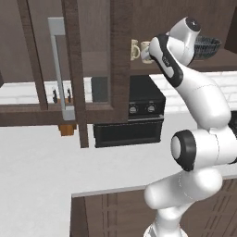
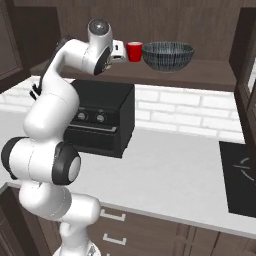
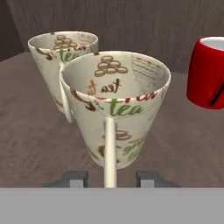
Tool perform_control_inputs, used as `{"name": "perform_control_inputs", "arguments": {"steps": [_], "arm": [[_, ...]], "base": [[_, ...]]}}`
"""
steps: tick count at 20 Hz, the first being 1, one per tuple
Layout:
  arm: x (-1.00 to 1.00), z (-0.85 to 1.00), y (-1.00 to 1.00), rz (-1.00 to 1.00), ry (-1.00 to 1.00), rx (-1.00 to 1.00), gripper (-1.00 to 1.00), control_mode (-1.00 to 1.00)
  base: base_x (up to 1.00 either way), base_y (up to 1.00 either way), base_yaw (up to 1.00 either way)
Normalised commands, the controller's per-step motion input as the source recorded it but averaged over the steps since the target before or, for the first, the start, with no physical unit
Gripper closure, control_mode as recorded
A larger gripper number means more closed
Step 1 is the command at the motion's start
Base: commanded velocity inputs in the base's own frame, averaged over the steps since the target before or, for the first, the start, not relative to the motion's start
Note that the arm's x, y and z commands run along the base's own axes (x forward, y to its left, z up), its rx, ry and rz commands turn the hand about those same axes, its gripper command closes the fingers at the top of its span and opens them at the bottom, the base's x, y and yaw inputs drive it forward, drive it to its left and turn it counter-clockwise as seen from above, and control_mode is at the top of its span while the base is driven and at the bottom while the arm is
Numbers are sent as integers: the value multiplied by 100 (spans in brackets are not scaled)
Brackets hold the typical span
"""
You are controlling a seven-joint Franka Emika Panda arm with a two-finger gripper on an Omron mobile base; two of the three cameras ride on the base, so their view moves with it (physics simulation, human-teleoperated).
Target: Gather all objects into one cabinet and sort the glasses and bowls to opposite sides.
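Two mugs, one cup, one bowl on the cabinet shelf.
End effector [image 3: 110, 177] spread, straddling the near mug's [image 3: 117, 109] handle; far mug [image 3: 57, 52] touches behind, red cup [image 3: 207, 72] apart rightward, bowl [image 2: 168, 55] beyond.

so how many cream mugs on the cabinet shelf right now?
2. The near mug sits straight ahead of the gripper, its handle between the open fingertips; the far mug is close behind it, away from the red cup.
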Motion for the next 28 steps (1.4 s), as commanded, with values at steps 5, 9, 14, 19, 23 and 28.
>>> {"name": "perform_control_inputs", "arguments": {"steps": [5, 9, 14, 19, 23, 28], "arm": [[0, 3, 0, 0, -5, 0, -100, -100], [-34, 12, 11, 1, -11, 0, -100, -100], [-98, 0, 5, 2, -9, 0, -100, -100], [-100, 11, -3, 0, -3, 2, -100, -100], [-100, 23, -2, 0, 0, 5, -100, -100], [-100, 28, 0, 0, 1, 3, -100, -100]], "base": [[0, 0, 0], [0, 0, 0], [0, 0, 0], [0, 0, 0], [0, 0, 0], [0, 0, 0]]}}
